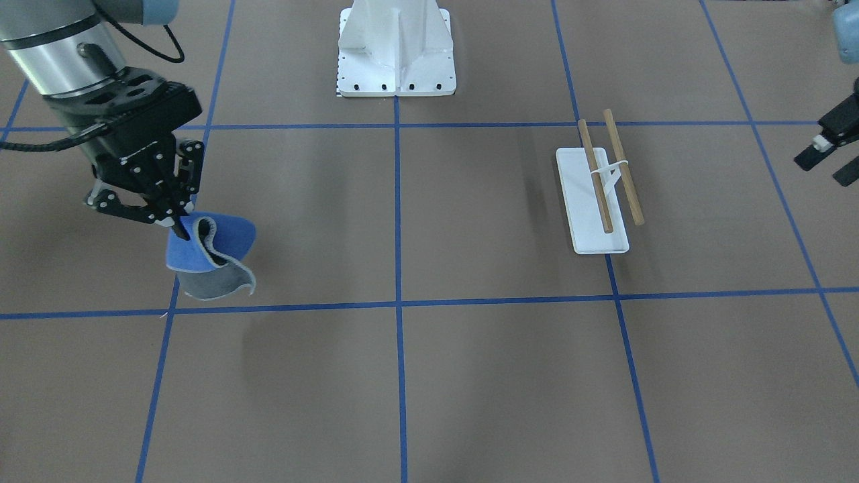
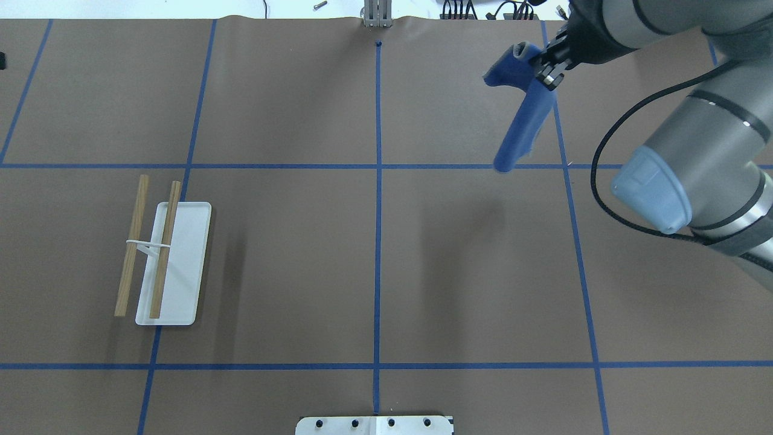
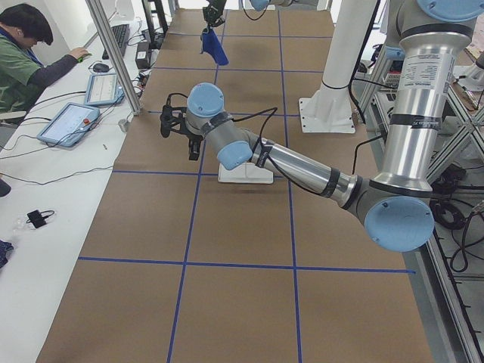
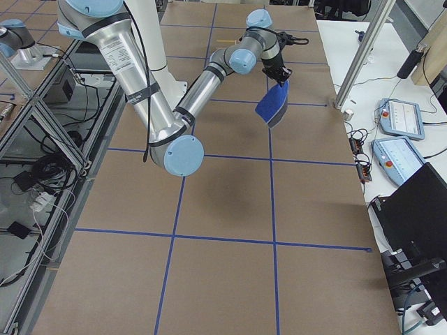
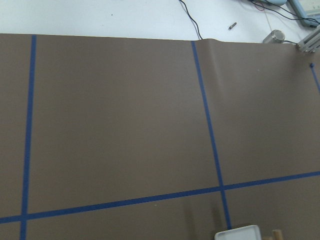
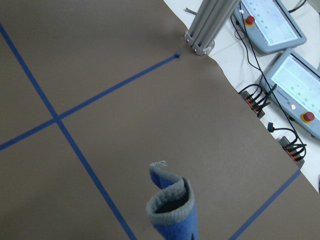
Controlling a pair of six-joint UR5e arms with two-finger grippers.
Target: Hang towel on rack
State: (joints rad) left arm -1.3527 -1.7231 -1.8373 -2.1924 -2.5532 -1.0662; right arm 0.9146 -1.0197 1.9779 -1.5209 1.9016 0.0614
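Note:
My right gripper point(image 1: 178, 227) is shut on the top edge of the towel point(image 1: 213, 255). The towel hangs curled above the table, blue side out with grey inside, and also shows in the overhead view point(image 2: 523, 121), the right exterior view point(image 4: 274, 105) and the right wrist view point(image 6: 172, 212). The rack point(image 1: 599, 201) stands far off on the other half of the table, its white base point(image 2: 181, 272) under two wooden dowels point(image 2: 131, 244). My left gripper point(image 1: 827, 168) is open and empty, beside the rack at the table's side.
The big white bolted pedestal point(image 1: 396, 60) stands at the robot's edge in the middle. Blue tape lines grid the brown table. An aluminium post point(image 6: 205, 27) and tablets stand past the far edge. An operator point(image 3: 26, 57) sits at the side bench.

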